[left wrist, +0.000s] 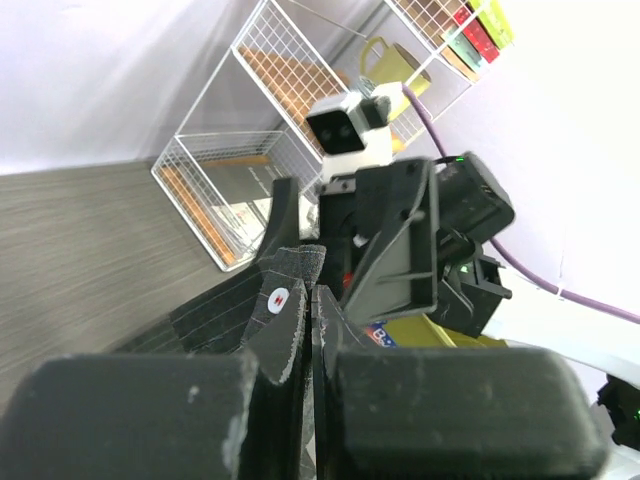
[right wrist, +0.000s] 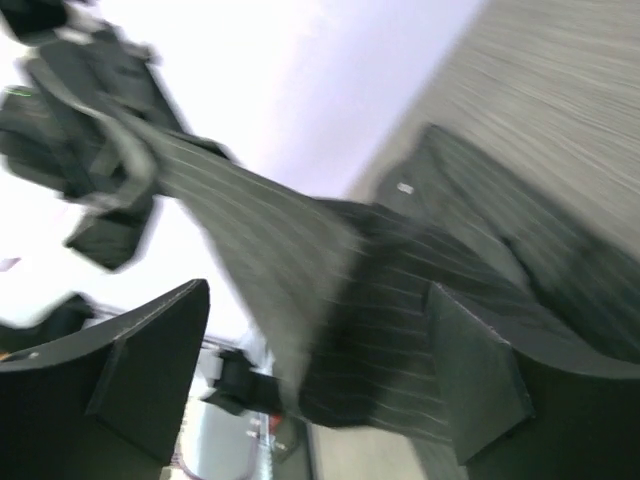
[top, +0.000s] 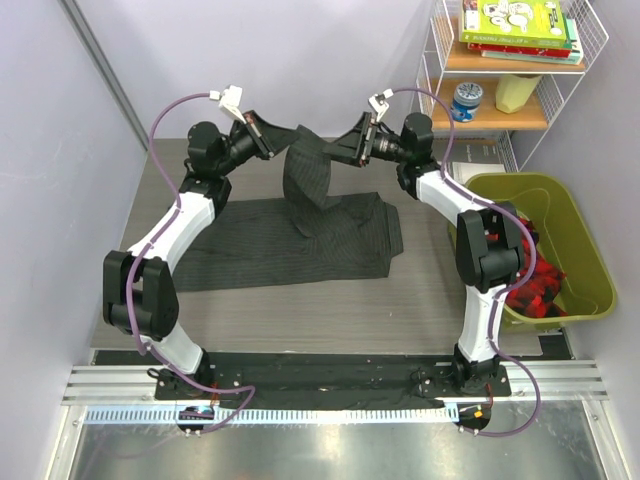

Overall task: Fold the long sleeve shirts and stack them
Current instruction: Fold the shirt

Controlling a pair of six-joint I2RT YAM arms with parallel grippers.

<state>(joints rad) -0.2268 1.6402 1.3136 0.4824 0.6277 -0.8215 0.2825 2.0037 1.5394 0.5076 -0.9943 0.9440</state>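
On grey table [top: 420, 300], one long sleeve shirt [top: 300, 250] half raised; two grippers: left gripper [top: 272, 138] pinching cloth, right gripper [top: 347, 150] spread wide.

top: I'm looking down from above, behind me | wrists: I'm peering close along my fingers [left wrist: 130, 415], facing each other | all three sharing the raised shirt [top: 305, 175]

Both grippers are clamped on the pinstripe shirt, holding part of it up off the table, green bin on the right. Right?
No. Only the left gripper is clamped on the pinstripe shirt; the right gripper stands open, jaws wide apart, as the right wrist view shows. Part of the shirt is held up off the table, green bin on the right.
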